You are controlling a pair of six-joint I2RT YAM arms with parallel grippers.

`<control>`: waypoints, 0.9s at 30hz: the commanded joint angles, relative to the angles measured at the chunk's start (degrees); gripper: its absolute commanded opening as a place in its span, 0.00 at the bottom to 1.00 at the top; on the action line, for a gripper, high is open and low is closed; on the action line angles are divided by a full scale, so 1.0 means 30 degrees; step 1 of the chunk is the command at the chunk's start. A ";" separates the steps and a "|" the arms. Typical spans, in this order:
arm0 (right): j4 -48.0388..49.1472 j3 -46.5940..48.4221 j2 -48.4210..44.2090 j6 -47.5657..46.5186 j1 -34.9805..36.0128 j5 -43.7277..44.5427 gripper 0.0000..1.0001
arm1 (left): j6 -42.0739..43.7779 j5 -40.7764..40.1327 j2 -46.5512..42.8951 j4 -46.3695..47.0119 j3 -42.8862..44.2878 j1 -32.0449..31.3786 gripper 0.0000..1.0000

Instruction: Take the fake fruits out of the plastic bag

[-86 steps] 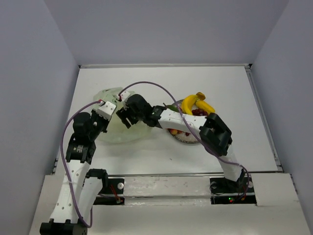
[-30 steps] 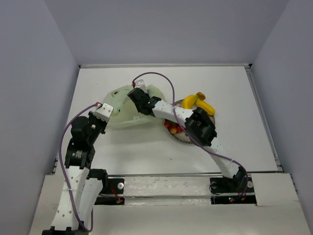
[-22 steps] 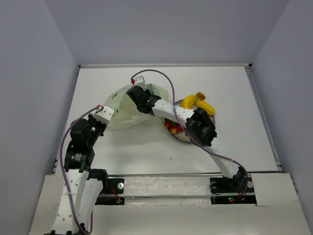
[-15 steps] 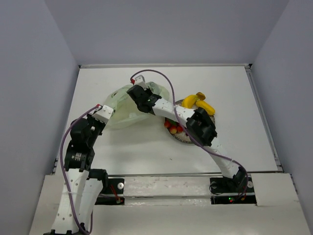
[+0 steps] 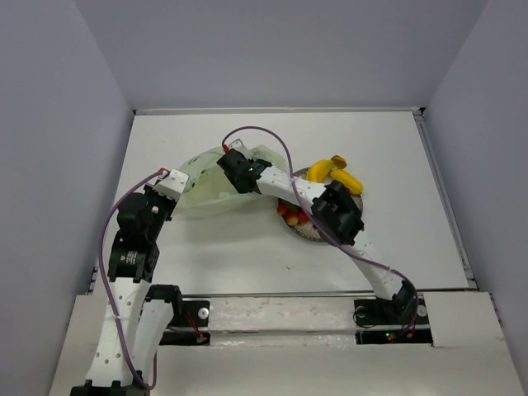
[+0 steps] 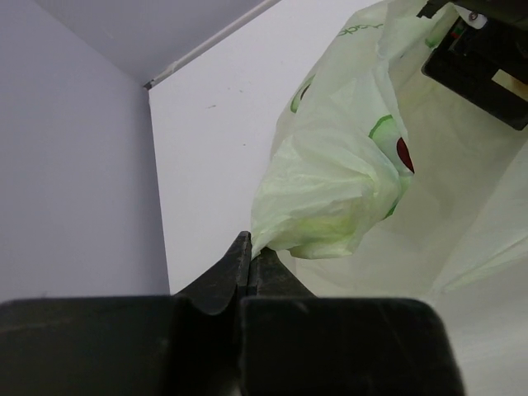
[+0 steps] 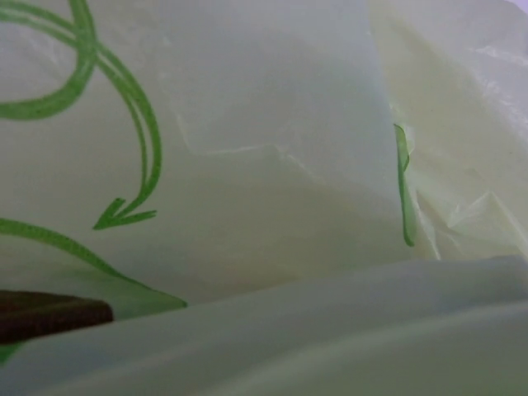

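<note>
Pinches plastic bag [image 6: 330,181] edge between left jaws; hides right jaws among its folds, cannot tell whether spread.

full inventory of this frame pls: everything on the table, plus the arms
plastic bag: one, pale yellow-green with green print, left-centre of the table
plate: one, speckled grey, right of the bag, mostly under the right arm
bananas: one yellow bunch, far edge of the plate
round fruits: a few showing, red and orange, near-left part of the plate, partly hidden by the arm
table: one, white
cables: two, purple, one along each arm
left gripper: shut, pinching the bag's edge
right gripper: pushed into the bag, jaws hidden
</note>
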 commanded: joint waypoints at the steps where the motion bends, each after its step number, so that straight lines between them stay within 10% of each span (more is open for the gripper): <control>1: -0.2102 0.1476 0.1013 0.1280 -0.0171 -0.1080 0.87 | -0.0664 0.1031 -0.0144 0.0364 0.0830 0.0131 0.00; 18: -0.3600 0.2181 -0.2119 0.2571 -0.0171 -0.7139 0.33 | -0.0605 0.1120 0.0090 0.1125 0.0801 0.0131 0.00; 27: 0.4820 -0.1411 -0.7330 0.1722 0.0004 -1.3546 0.28 | -0.1247 0.1238 0.0645 0.1476 0.0303 0.0102 0.00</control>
